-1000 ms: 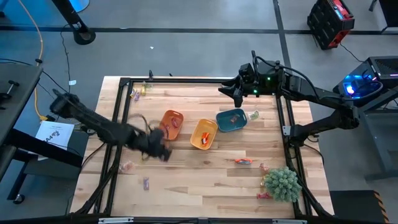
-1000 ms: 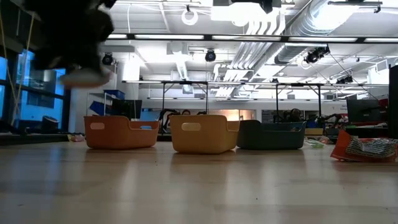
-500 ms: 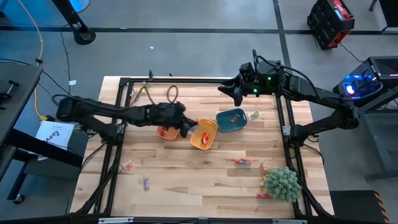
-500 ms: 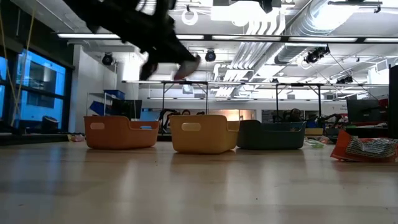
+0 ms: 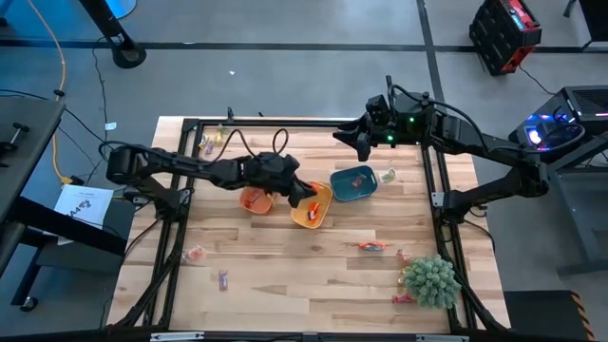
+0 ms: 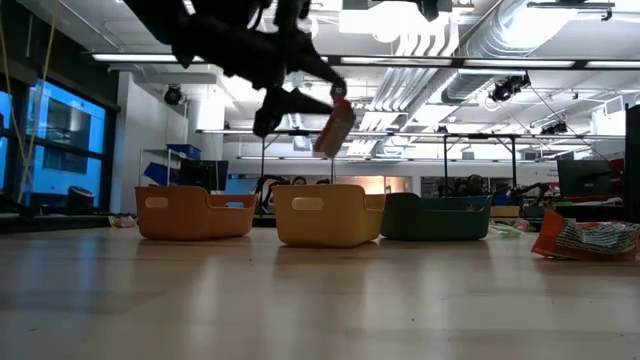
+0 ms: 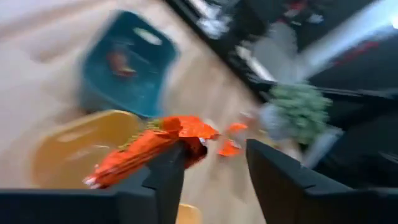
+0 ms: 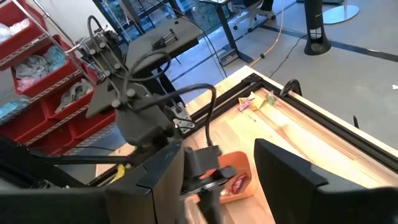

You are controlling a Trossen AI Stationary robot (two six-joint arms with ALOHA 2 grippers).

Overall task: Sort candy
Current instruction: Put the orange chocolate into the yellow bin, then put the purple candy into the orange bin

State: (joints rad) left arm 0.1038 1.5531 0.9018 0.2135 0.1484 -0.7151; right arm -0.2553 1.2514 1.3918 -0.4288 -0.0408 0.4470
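Left wrist view blurs; left gripper (image 7: pixel 208 165) fingers apart, orange candy (image 7: pixel 152 146) at one finger, above yellow-orange bin (image 5: pixel 312 205) on wooden table (image 5: pixel 285 266).

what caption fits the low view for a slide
Left gripper open above the yellow bin, an orange candy at its fingertips.

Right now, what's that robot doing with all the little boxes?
It is sorting sweets. The left gripper hangs above the yellow-orange plastic bin, its fingers opening, with an orange-wrapped candy at its fingertips over that bin. The right gripper waits open at the table's far edge, beyond the blue bin. More wrapped candies lie loose on the wooden table.
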